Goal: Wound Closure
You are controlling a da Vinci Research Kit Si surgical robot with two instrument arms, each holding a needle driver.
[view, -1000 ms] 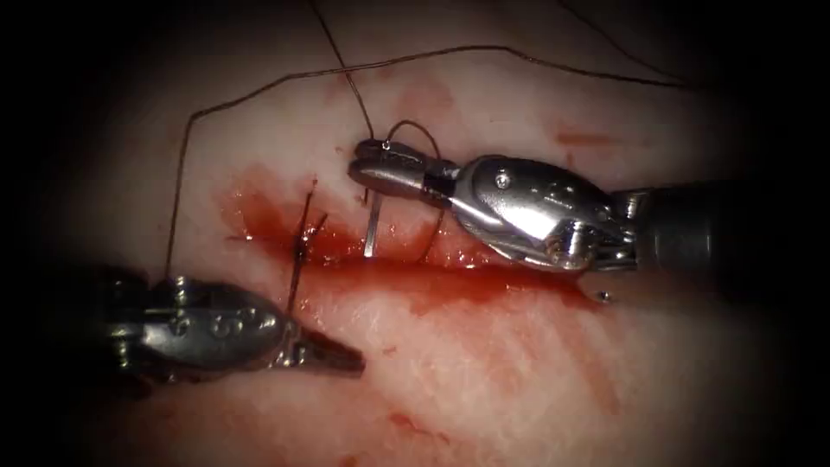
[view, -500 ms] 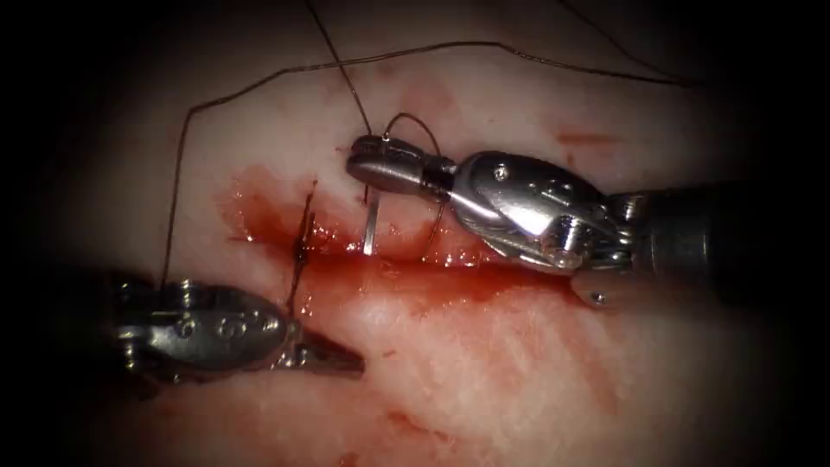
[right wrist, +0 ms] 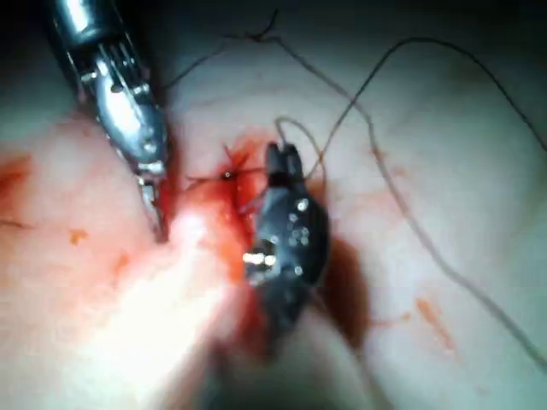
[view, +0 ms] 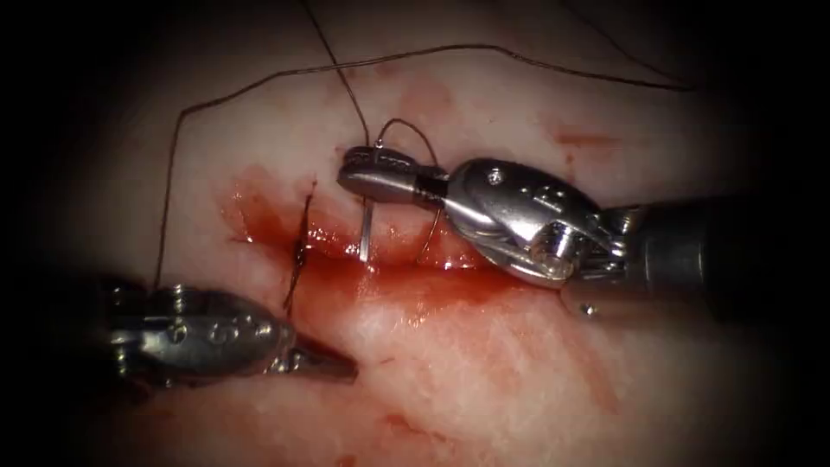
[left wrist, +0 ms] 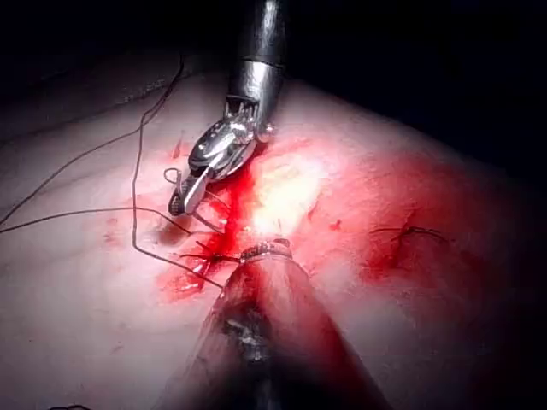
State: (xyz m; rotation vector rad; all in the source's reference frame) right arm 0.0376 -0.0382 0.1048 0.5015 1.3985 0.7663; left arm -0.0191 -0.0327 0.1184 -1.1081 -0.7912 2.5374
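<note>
The right tool (view: 373, 173) has its jaws closed on the needle (view: 367, 235), gripping it near its upper end, just above the cut (view: 406, 264). The needle hangs down from the jaws, and its lower end meets the wet upper edge of the cut; it seems to enter the tissue (view: 484, 372) there, though the red fluid (view: 432, 290) blurs this. The thread (view: 259, 86) arcs away above the cut and down to the left tool (view: 333, 365). That tool rests below the cut, jaws closed, holding nothing that can be made out, beside a dark stitch (view: 298, 251).
</note>
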